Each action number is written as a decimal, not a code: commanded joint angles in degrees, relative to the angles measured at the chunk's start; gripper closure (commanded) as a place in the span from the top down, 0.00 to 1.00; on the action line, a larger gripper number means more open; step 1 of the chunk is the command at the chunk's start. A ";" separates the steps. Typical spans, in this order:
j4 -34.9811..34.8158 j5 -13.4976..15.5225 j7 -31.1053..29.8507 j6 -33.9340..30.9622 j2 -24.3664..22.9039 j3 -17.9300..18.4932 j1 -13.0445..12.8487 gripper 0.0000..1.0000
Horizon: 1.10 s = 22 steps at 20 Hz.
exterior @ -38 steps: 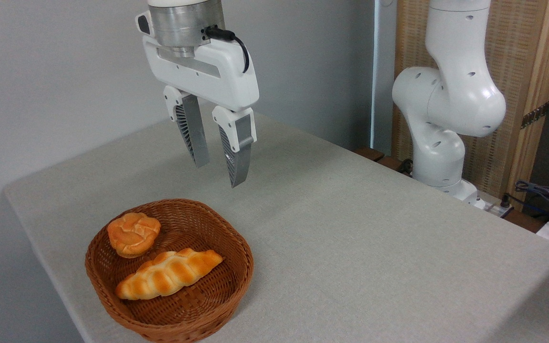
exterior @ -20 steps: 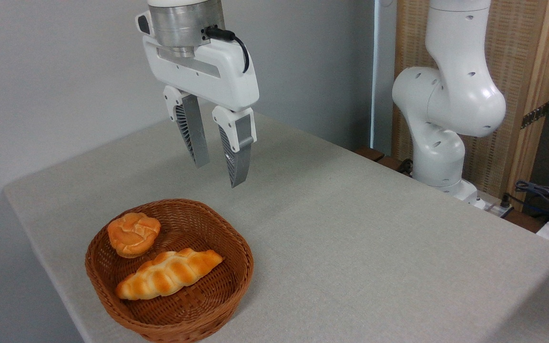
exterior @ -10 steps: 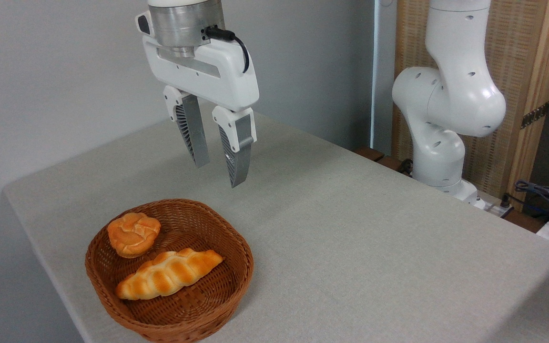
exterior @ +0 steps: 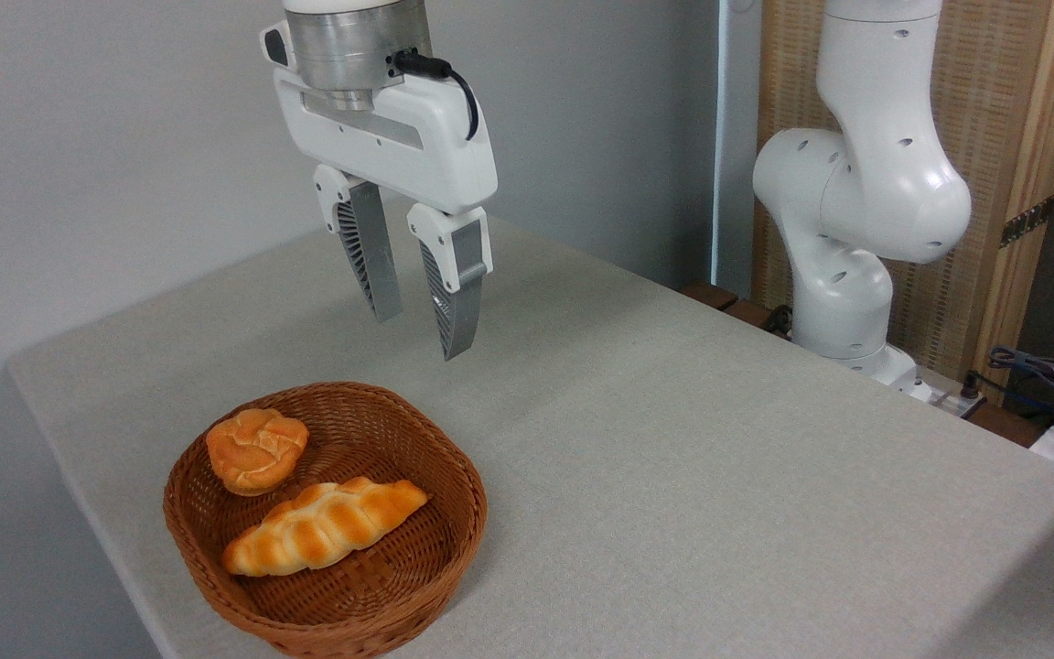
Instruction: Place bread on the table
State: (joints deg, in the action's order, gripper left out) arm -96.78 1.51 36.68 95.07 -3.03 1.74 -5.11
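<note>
Golden-orange and braided, the bread (exterior: 324,527) lies in the brown wicker basket (exterior: 454,535) at the near left of the table (exterior: 719,476), and that is where the action has to go. Up above, the gripper (exterior: 422,337) hangs in open air, fingers fully parted and holding nothing, pointing down. It sits well apart from the loaf: the bread is lower, nearer the camera and a touch to the left of the fingertips. Watch the axis now, because the loaf runs on a slant, its near-left tip low in the basket and its far-right tip pointing toward the basket's right rim. The small round bun (exterior: 256,449) sits just beside it on the far-left side, close but seemingly not touching. My read: the move ahead is a descent toward the near left, with the fingers needing to straddle the loaf across its width at mid-length, clear of the bun and the rim.
</note>
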 commanded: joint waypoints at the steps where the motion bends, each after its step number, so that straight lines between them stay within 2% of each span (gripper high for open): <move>1: -2.17 0.33 0.14 4.93 -0.75 0.37 -0.60 1.00; 4: -3.32 1.91 -0.12 9.69 -0.49 0.37 -0.69 1.00; 7: -7.61 7.69 -0.21 17.31 -0.40 0.11 -0.69 1.00; 8: -8.85 8.41 -0.21 19.08 -0.48 0.11 -0.69 1.00; 14: -16.84 8.95 0.14 30.07 -0.40 -0.25 -2.09 1.00; 20: -19.49 8.69 0.67 37.19 0.57 -0.16 -2.18 1.00; 22: -20.11 7.64 0.76 39.74 1.88 -0.16 -2.27 1.00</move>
State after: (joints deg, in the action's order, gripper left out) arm -115.23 9.44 36.68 129.99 -2.03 1.14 -6.96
